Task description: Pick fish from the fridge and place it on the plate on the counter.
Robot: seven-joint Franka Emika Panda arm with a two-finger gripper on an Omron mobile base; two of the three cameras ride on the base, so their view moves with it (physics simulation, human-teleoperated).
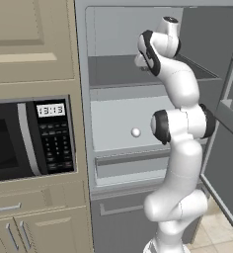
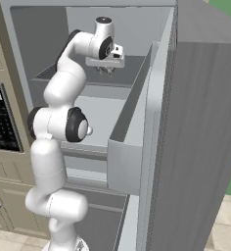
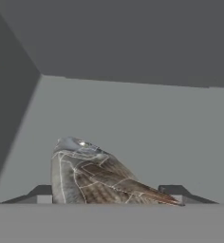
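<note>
Claw: gripper (image 2: 106, 70) is reaching into the upper part of the fridge (image 1: 113, 113), hanging just above the top shelf (image 1: 118, 69), pointing down at it. In hand view the two finger tips (image 3: 42, 193) are standing on either side of the fish (image 3: 92, 175), w/ the fish filling the gap between them.
Claw state: fingers are holding the fish.
Fish: held up between the gripper's fingers, above the fridge's top shelf. Grey-brown, scaly pattern, blunt pale end pointing up-left in hand view, body tapering toward lower right. Shelf floor beneath it is plain grey; fridge back wall is running behind it.
Arm: white w/ dark joints, rising in front of the fridge, elbow sitting level w/ the lower shelf, upper links bending in over the shelf.
Fridge: door (image 2: 196, 142) is standing open to the right of the arm, door bin (image 2: 125, 162) showing on its inner side. Pale grey inside; wide drawer is sitting below the top shelf.
White ball: small white ball (image 1: 135, 132) is showing against the lower shelf, above the drawer, left of the arm's elbow.
Microwave: black-fronted microwave (image 1: 27, 141) is sitting left of the fridge, built into beige cabinets (image 1: 32, 39), w/ a keypad on its right side.
</note>
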